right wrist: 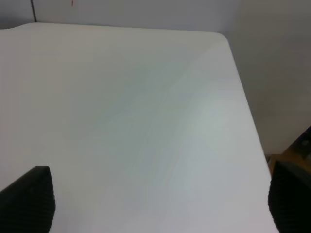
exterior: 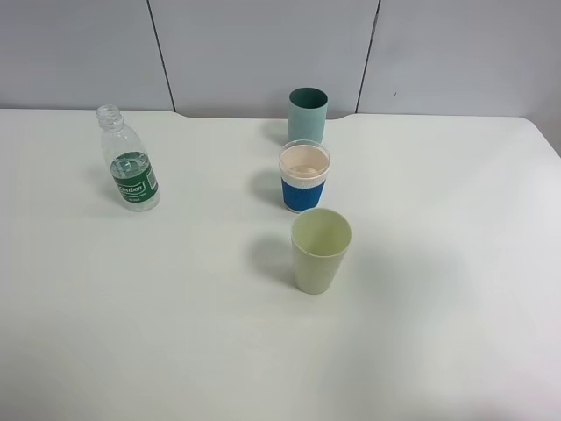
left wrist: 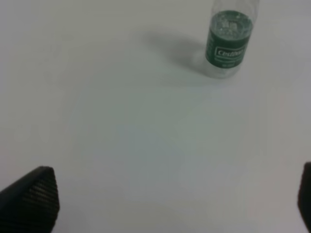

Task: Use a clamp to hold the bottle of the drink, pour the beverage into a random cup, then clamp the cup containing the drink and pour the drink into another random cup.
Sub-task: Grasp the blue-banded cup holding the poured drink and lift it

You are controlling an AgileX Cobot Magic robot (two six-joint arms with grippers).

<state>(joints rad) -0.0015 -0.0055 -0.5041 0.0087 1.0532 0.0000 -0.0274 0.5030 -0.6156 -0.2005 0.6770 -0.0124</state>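
Note:
The capless clear bottle [exterior: 130, 167] with a green label stands upright at the table's left. The left wrist view shows the bottle [left wrist: 228, 43] too, with clear beverage [left wrist: 232, 23] glinting inside near the label's top. My left gripper [left wrist: 170, 199] is open and well short of it, only its black fingertips [left wrist: 34, 199] showing. The blue-banded cup [exterior: 304, 176] with a pinkish-cream inside stands mid-table. Just in front of it is the pale yellow-green cup [exterior: 320, 250]. My right gripper [right wrist: 159, 199] is open over bare table. Neither arm appears in the exterior view.
A darker teal cup [exterior: 308, 114] stands behind the blue-banded one, near the grey back wall. The three cups form a close row running front to back. The white table's [right wrist: 146, 107] rounded far right corner [right wrist: 221, 39] and right edge show in the right wrist view.

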